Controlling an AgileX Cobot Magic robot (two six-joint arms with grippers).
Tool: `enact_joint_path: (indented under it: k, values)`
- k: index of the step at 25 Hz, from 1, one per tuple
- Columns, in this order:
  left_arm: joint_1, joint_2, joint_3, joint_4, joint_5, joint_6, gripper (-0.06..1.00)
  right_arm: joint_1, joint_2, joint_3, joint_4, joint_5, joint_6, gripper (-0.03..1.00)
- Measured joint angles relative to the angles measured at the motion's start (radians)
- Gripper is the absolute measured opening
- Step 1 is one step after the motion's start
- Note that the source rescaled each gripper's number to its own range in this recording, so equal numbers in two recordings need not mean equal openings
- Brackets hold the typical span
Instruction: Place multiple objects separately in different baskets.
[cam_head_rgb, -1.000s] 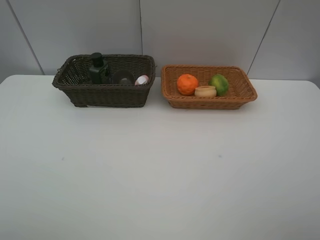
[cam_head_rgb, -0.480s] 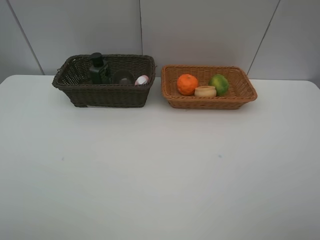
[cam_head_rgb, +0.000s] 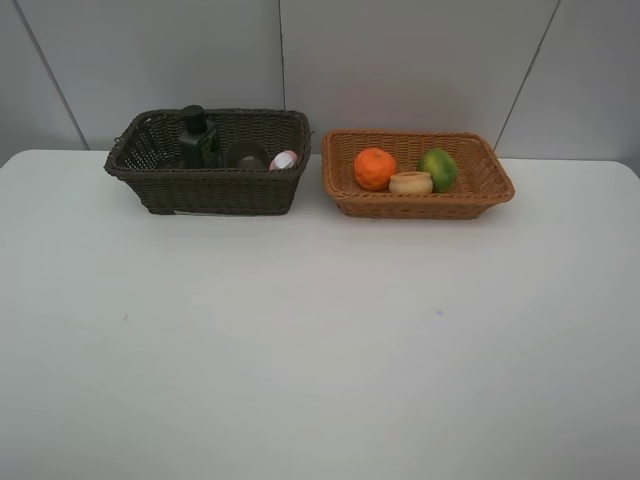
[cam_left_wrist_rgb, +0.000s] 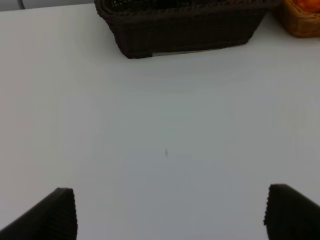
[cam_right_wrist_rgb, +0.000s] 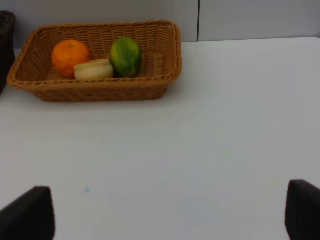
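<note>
Nearest the cameras, the white table (cam_head_rgb: 320, 350) lay bare under both wrists. The left gripper (cam_left_wrist_rgb: 170, 212) hung over it with its dark fingers (cam_left_wrist_rgb: 55, 215) spread wide apart, nothing between them; the right gripper (cam_right_wrist_rgb: 170, 212) stood the same way — fingers (cam_right_wrist_rgb: 30, 212) far apart and empty. Neither arm showed in the high view.

Farther back, toward the grey wall, the two baskets sat side by side, close but not touching. The dark brown basket (cam_head_rgb: 210, 190) stood on the left and held the dark green pump bottle (cam_head_rgb: 195, 137) upright near its middle, a dark round cup (cam_head_rgb: 247, 155) just beside it, and the pink white-capped bottle (cam_head_rgb: 284, 159) lying against the right-hand wall. The light orange-brown basket (cam_head_rgb: 420, 206) on the right — shallower — held the orange (cam_head_rgb: 375, 168), the bumpy green citrus (cam_head_rgb: 437, 168) and, between them and slightly forward, a pale yellowish round piece (cam_head_rgb: 411, 183) that touched both. From the right wrist, that pale piece looked flat-topped.
</note>
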Motion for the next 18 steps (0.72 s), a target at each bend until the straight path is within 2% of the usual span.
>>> enact_joint_path:
  k: [6,14,18]
  values:
    - [0.004,0.0,0.0,-0.014,0.0,-0.001,0.97,0.0,0.0,0.0,0.0,0.0,0.0,1.0]
    - [0.137,0.0,0.0,-0.017,0.0,-0.001,0.97,0.0,0.0,0.0,0.0,0.0,0.0,1.0]
    - [0.149,0.0,0.0,-0.017,0.0,-0.001,0.97,0.0,0.0,0.0,0.0,0.0,0.0,1.0]
